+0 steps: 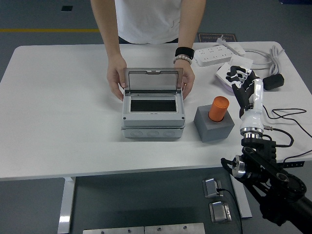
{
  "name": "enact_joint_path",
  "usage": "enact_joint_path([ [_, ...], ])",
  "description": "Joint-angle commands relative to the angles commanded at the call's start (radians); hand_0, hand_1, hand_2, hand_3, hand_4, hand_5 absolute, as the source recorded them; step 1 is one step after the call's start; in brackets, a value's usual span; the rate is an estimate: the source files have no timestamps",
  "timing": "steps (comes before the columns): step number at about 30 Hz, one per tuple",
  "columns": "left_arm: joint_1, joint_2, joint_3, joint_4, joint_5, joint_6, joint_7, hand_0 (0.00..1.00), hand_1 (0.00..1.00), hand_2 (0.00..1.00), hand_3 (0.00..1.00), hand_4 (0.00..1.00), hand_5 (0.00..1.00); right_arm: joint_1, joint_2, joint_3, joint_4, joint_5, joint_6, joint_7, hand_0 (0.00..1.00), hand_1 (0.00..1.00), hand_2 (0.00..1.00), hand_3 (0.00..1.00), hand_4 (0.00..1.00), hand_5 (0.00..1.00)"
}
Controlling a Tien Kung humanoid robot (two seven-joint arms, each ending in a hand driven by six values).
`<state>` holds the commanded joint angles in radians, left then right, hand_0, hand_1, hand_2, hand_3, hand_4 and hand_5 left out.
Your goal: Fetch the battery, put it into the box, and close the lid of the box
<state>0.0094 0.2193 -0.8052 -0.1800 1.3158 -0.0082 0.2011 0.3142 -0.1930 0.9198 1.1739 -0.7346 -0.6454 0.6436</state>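
- Battery point(219, 108): orange, upright in a grey holder point(214, 124), toward the desk's point(58, 122) right edge.
- Box point(153, 114): mid-desk, lid point(153, 79) raised, steadied by a person's hands point(116, 78).
- Right hand point(247, 87): fingers relaxed, holding nothing, just beyond the battery.
- Risk: an off-centre grasp could tip the holder.

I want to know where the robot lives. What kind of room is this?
Probably a robot lab or workshop: a white table on a grey floor, a power strip with cables, and a person's hands steadying the grey box.

A white worktop point(58, 122) stands on a grey-blue floor point(44, 19) marked by a yellow line point(48, 30); metal plates point(144, 229) lie below.
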Motion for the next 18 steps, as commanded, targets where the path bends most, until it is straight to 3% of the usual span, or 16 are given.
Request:
enact_joint_path([
  [4, -0.001, 0.0, 0.001, 0.0, 0.001, -0.001, 0.0, 0.632, 0.704, 0.627, 0.606, 0.612, 0.485, 0.009, 0.007, -0.014, -0.023, 0.002, 0.0, -0.003, 0.564, 0.568, 0.583, 0.605, 0.837, 0.451],
  [5, -0.002, 0.0, 0.0, 0.0, 0.002, -0.001, 0.0, 0.631, 0.704, 0.627, 0.605, 0.612, 0.485, 0.012, 0.009, -0.019, -0.032, 0.004, 0.0, -0.004, 0.57, 0.624, 0.637, 0.696, 0.832, 0.424],
  [18, -0.006, -0.002, 0.002, 0.0, 0.003, 0.0, -0.003, 0.632, 0.704, 0.626, 0.605, 0.611, 0.485, 0.024, 0.028, -0.065, -0.102, 0.001, 0.0, -0.029, 0.579, 0.637, 0.639, 0.715, 0.831, 0.389],
])
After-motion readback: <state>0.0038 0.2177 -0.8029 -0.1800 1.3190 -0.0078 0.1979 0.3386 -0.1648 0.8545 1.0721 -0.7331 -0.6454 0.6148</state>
